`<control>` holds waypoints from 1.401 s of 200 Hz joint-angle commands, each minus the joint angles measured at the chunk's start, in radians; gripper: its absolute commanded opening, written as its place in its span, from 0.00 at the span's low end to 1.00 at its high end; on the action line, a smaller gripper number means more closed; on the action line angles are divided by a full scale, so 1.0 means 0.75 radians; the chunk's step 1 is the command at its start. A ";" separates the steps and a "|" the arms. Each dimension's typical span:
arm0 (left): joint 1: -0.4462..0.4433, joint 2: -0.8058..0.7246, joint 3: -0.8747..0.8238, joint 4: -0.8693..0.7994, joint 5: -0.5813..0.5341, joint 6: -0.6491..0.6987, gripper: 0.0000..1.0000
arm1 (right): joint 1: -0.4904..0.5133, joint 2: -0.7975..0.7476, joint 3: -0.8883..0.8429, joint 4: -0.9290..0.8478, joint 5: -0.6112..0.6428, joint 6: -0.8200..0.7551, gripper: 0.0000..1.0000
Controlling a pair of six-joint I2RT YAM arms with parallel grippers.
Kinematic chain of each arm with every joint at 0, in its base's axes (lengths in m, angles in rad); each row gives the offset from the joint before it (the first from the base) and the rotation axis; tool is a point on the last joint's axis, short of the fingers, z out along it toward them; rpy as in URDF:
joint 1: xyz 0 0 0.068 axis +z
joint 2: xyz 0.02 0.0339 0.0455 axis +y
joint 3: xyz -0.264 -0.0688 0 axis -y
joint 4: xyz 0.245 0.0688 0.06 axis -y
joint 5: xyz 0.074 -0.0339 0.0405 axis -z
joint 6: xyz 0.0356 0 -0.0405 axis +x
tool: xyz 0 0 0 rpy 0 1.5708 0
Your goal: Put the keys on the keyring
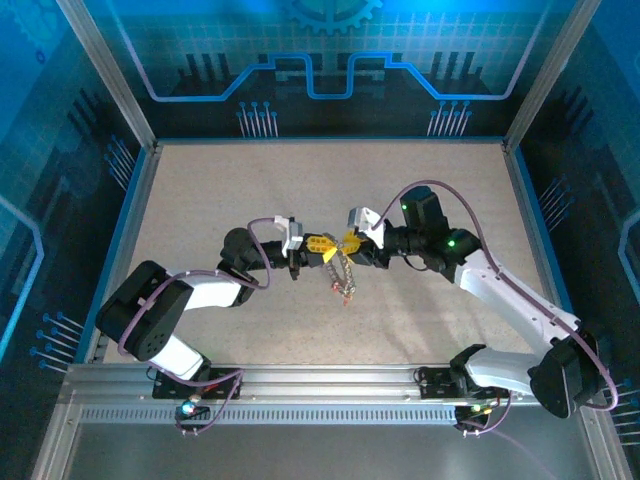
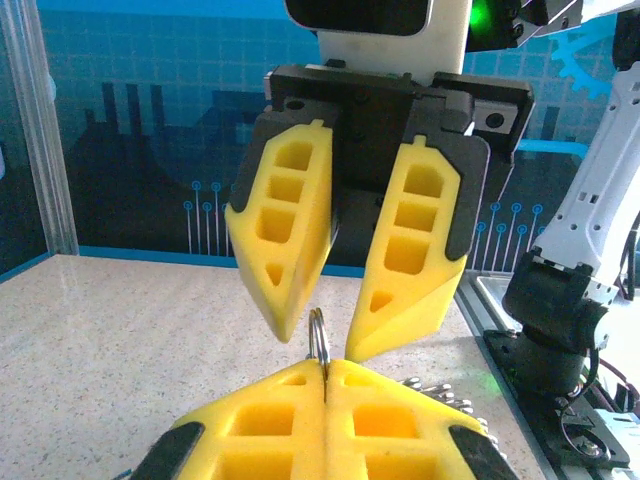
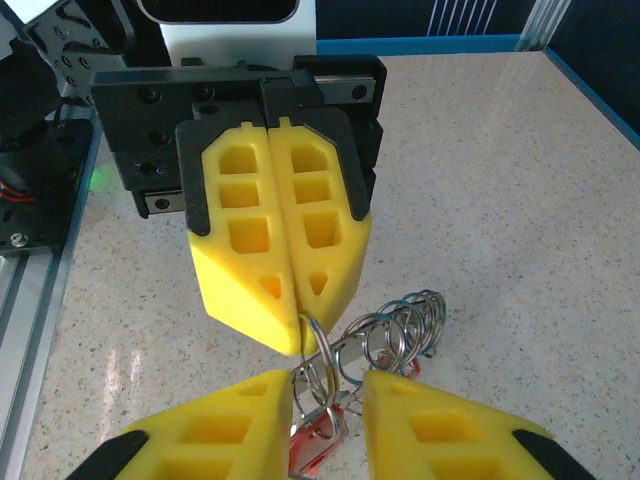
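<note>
Two robot arms meet nose to nose near the middle of a speckled beige table [image 1: 420, 200]. The left gripper [image 1: 326, 246] reaches in from 9 o'clock and the right gripper [image 1: 346, 241] from 3 o'clock.

The left gripper's yellow foam fingers [image 3: 280, 260] are pressed fully together, pinching the rim of a thin silver metal keyring [image 3: 312, 335]. In the left wrist view the keyring [image 2: 319, 335] stands edge-on and upright out of the closed pads.

The right gripper's yellow fingers [image 2: 410, 250] stand partly apart, with their tips on either side of the keyring at 10 and 2 o'clock. Whether they touch it cannot be told.

Small keys [image 1: 345, 285] with silver blades hang below the meeting point toward 6 o'clock in the overhead view, clear of both grippers' pads. In the right wrist view a red plastic key head [image 3: 318, 445] shows at 6 o'clock of the keyring, in the gap between the right fingers. A coil of silver wire rings [image 3: 405, 325] lies just beside it at 3 o'clock.
</note>
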 commanded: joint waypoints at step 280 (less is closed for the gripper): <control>-0.013 0.091 -0.072 0.068 -0.044 0.246 0.10 | 0.212 0.189 0.344 -0.509 0.368 -0.382 0.00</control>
